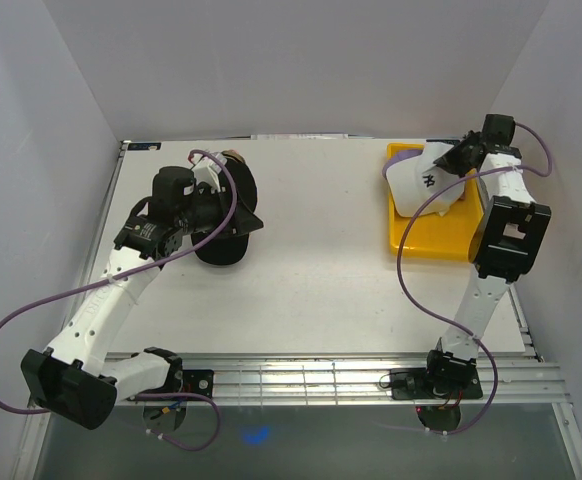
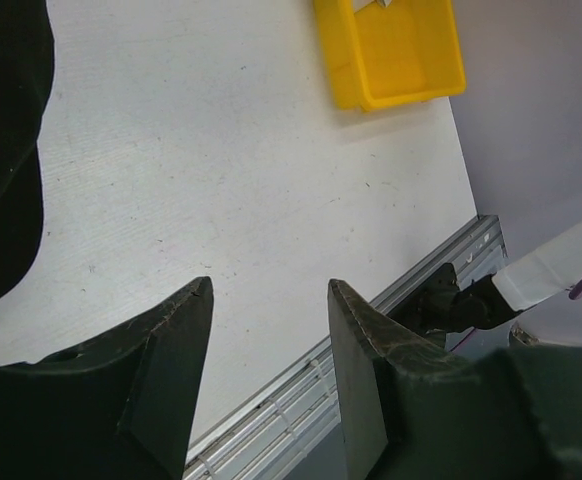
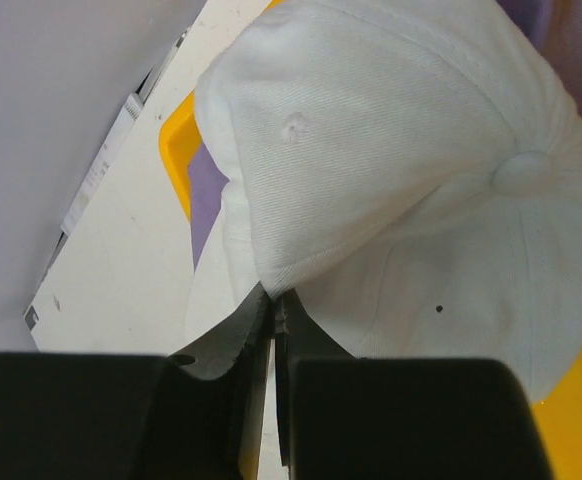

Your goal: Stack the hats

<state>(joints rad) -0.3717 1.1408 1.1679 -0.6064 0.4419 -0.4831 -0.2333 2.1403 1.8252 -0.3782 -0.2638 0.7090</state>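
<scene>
Right pincer [image 3: 273,300] clamps white cap [image 3: 391,180] (logo turned leftward); brim unclear.

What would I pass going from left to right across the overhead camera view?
black hat → white hat → right gripper, shut on the white hat's fabric.

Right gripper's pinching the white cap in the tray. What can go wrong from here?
1. The right gripper holds only a thin fold of the white cap, so it may slip out on the lift.
2. The purple cap lies right against it in the tray and might drag along.
</scene>
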